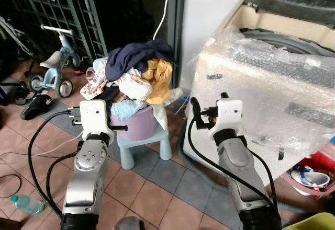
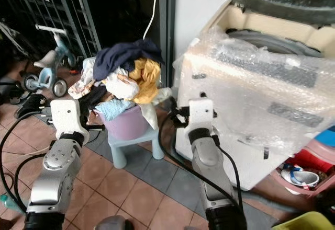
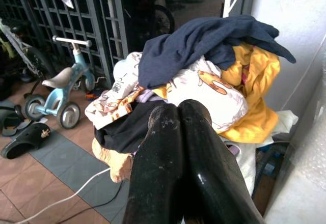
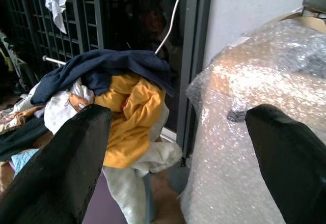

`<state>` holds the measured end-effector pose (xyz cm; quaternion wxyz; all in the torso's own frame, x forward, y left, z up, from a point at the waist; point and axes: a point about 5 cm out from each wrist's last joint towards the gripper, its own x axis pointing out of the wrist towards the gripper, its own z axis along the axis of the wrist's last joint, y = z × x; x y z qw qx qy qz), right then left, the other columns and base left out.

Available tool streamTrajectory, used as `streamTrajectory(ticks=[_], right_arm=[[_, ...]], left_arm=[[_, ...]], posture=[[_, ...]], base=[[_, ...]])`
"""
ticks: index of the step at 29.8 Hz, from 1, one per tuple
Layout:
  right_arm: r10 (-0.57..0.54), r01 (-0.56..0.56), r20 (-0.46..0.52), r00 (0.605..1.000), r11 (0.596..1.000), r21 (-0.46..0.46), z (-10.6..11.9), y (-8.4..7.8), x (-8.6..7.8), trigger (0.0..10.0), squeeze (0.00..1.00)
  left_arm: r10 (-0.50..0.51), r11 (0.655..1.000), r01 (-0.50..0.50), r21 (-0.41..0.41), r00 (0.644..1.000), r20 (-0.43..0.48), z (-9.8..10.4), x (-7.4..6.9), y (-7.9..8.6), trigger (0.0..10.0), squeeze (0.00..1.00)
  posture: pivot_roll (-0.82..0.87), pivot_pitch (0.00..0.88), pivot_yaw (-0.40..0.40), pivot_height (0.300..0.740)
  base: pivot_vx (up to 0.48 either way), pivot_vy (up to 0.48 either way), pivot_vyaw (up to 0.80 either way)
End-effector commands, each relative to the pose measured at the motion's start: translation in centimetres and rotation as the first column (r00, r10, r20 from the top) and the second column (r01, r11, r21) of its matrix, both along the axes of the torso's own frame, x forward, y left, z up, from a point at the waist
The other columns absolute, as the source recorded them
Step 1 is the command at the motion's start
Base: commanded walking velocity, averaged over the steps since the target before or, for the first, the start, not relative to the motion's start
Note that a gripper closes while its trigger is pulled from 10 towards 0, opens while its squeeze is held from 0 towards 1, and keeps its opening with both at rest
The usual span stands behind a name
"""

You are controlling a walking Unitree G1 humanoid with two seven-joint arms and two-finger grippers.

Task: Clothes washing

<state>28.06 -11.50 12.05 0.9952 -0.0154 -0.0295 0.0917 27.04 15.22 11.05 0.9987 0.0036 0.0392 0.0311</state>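
With the laundry pile [image 4: 117, 107] heaped on its basin ahead of the right gripper [image 4: 175, 152], whose jaws stand apart, it should reach the topmost navy garment [image 1: 136, 57] first, the left gripper [image 3: 178, 127] pressed together.

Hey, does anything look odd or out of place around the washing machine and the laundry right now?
Yes. The washing machine is wrapped in bubble wrap with its lid up. The clothes pile overflows its purple basin, perched on a small blue stool. A plastic bottle lies on the tiled floor.
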Motion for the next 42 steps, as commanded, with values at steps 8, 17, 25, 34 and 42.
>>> streamTrajectory(ticks=[8, 17, 25, 34, 42], right_arm=[[0.084, -0.084, 0.058, 0.995, 0.996, -0.010, 1.5, 0.7, 0.8, 10.0, 0.00], [0.113, -0.110, 0.053, 0.992, 0.992, -0.060, 1.7, 0.3, 1.5, 10.0, 0.00], [0.130, -0.126, 0.053, 0.990, 0.989, -0.080, 1.8, 0.7, 2.1, 10.0, 0.00], [0.018, -0.012, 0.026, 1.000, 0.977, -0.212, 1.7, -0.2, 4.2, 10.0, 0.00], [-0.060, -0.003, -0.300, 0.952, 0.979, -0.205, -3.6, -1.4, 4.3, 0.0, 0.00]], left_arm=[[0.012, 1.000, -0.013, 0.001, 1.000, 0.012, 0.2, 0.2, 0.2, 10.0, 0.00], [-0.007, 1.000, 0.007, 0.012, 0.999, 0.039, 0.4, 0.2, -0.1, 10.0, 0.00], [-0.017, 1.000, 0.016, 0.021, 0.999, 0.051, 0.6, 0.4, -0.3, 10.0, 0.00], [-0.016, 0.999, 0.015, 0.035, 0.999, 0.041, 0.5, 0.3, -0.1, 10.0, 0.00], [-0.018, 1.000, 0.018, 0.021, 1.000, -0.003, 0.0, 0.2, -0.1, 10.0, 0.00]], posture=[[-0.03, 0.000, 0.019, 0.740], [-0.03, 0.000, 0.005, 0.740], [-0.02, 0.000, -0.006, 0.740], [-0.01, 0.000, 0.007, 0.740], [0.01, 0.000, 0.012, 0.740]], base=[[0.375, 0.300, 0.66], [0.424, 0.154, 0.46], [0.477, 0.000, 0.00], [0.473, 0.000, 0.00], [0.085, 0.000, 0.00]])
